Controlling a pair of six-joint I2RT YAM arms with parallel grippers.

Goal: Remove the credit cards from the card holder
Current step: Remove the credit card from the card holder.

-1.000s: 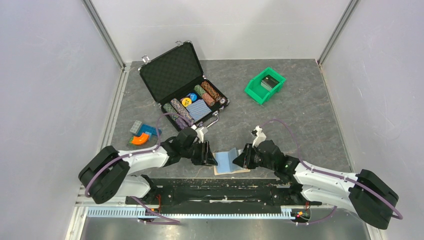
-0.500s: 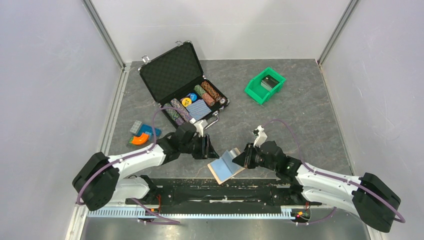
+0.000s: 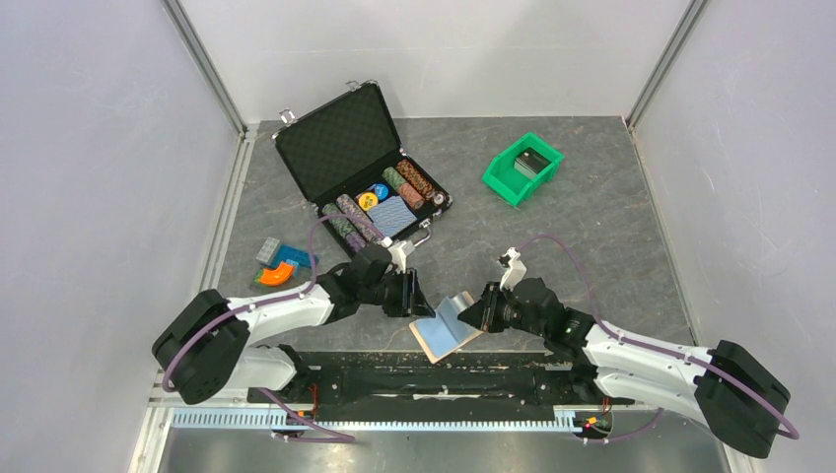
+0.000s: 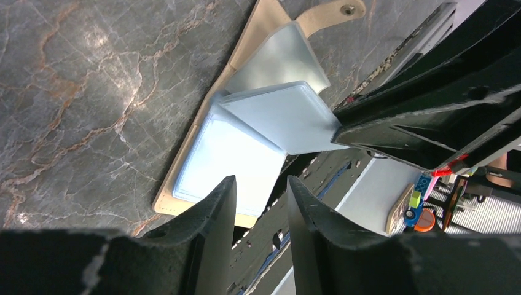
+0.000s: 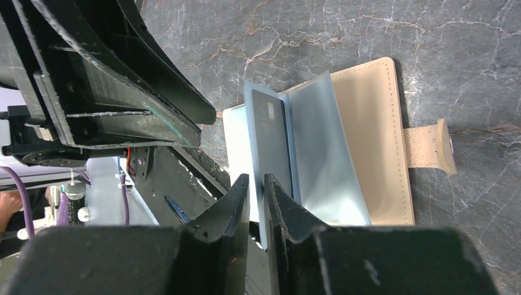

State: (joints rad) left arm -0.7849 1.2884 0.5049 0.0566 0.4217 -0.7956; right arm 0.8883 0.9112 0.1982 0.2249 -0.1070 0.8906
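The card holder (image 3: 446,333) lies spread open at the table's near edge, tan outside with light blue-grey leaves inside. In the right wrist view its tan face (image 5: 368,123) and side tab (image 5: 433,153) lie flat. One inner leaf stands upright, showing a dark credit card (image 5: 270,141). My right gripper (image 5: 258,179) is shut on that leaf's lower edge. My left gripper (image 4: 261,184) is open just over the near light blue leaf (image 4: 227,147), with nothing between its fingers. From above, the left gripper (image 3: 419,301) and the right gripper (image 3: 475,313) flank the holder.
A black foam-lined case (image 3: 340,148) with poker chips stands open at the back left. There is a green bin (image 3: 521,168) at the back right. Small orange and blue blocks (image 3: 281,266) lie at the left. The black base rail (image 3: 444,370) runs just below the holder.
The card holder has turned on the table, one leaf raised by the right gripper, whose jaws have narrowed. The left gripper drew back slightly, then returned beside the holder.
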